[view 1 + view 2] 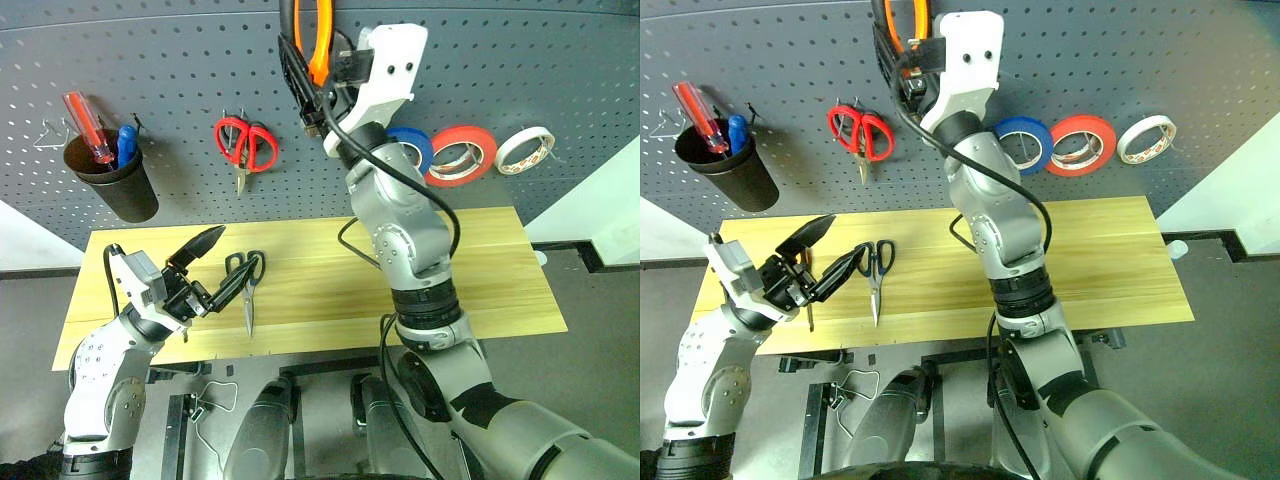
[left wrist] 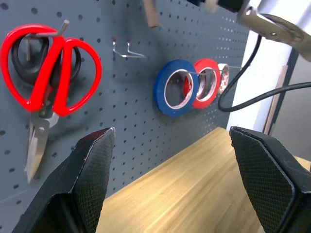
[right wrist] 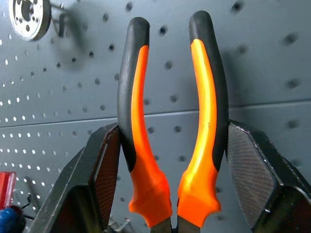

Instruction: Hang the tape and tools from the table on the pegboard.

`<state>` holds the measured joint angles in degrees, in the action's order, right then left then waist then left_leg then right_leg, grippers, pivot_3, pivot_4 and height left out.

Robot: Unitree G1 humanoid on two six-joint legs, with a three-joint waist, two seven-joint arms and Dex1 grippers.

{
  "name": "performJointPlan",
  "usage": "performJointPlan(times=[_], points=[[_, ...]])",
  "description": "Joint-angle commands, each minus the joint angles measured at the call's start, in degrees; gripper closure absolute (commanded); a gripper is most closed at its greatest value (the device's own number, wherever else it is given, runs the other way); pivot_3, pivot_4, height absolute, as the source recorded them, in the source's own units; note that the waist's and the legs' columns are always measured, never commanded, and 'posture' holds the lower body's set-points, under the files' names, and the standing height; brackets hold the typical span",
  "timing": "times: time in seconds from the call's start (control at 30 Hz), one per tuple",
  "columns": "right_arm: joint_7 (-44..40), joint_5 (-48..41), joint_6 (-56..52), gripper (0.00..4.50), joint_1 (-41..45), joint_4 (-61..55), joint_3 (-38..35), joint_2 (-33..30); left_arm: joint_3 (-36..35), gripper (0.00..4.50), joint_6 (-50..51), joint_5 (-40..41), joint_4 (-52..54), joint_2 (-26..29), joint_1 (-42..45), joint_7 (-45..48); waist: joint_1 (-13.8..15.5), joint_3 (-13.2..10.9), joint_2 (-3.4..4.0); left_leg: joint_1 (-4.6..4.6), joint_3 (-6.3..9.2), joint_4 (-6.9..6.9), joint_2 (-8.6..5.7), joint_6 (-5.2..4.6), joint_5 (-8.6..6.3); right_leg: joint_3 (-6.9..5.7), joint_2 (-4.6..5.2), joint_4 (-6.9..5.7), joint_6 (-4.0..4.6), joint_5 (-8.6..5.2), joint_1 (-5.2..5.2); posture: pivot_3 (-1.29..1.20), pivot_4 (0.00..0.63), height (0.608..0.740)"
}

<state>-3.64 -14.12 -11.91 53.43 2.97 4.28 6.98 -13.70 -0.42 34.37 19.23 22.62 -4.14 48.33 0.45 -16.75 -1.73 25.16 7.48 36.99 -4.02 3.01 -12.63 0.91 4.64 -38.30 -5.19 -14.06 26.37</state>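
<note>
Bench (image 1: 450, 270): I see light wood, long.
On bench: 1 dark-handled scissors (image 1: 246, 285), blades toward me; 1 small screwdriver (image 1: 808, 305) beside them.

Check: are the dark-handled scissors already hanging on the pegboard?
No, the dark-handled scissors lie flat on the table, while the pegboard holds the red-handled scissors.

The pliers (image 1: 318, 45) run off the top edge, handle tips lost, their nose hidden behind the right gripper (image 1: 310, 100); the blue tape (image 1: 415, 148) sits half behind that arm, and the small screwdriver (image 1: 809, 310) is mostly masked by the left gripper (image 1: 825, 255)
</note>
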Motion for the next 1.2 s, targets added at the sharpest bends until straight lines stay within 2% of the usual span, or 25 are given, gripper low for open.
performJointPlan(times=[0.03,0.3,0.57,1.2], points=[[-0.71,1.38,5.28,1.65,4.11,2.67,0.14,2.2,-0.13,0.54,-0.58,0.5,3.71,0.66,-1.16,-0.22,0.08,0.0,0.01,0.0,0.0,0.0,0.0,0.0,0.0,0.0,0.0,0.0,0.0,0.0,0.0,0.16,0.257,0.711],[-0.13,3.81,12.91,1.65,7.43,12.77,-2.39,2.04,-0.16,0.54,1.36,1.97,7.87,1.3,-2.4,-1.88,0.16,-0.03,0.04,0.0,0.02,-0.01,0.0,-0.01,0.0,0.0,-0.01,0.0,0.01,-0.01,0.0,0.17,0.282,0.711],[1.65,4.9,18.87,1.65,7.63,14.58,-3.86,2.75,-0.06,0.54,1.85,2.22,8.15,1.56,-2.38,-2.43,0.24,-0.04,0.06,-0.01,0.04,0.0,-0.01,0.0,0.01,-0.02,-0.01,-0.01,0.02,0.0,-0.01,0.17,0.282,0.711],[1.36,5.93,20.77,1.65,5.12,19.45,-4.28,2.89,-1.1,0.54,5.44,4.82,12.94,3.39,-2.88,-4.59,0.08,-0.28,0.42,-0.01,0.04,-0.02,0.01,-0.02,0.01,-0.01,-0.02,-0.01,0.05,-0.02,0.0,0.19,0.338,0.711]])
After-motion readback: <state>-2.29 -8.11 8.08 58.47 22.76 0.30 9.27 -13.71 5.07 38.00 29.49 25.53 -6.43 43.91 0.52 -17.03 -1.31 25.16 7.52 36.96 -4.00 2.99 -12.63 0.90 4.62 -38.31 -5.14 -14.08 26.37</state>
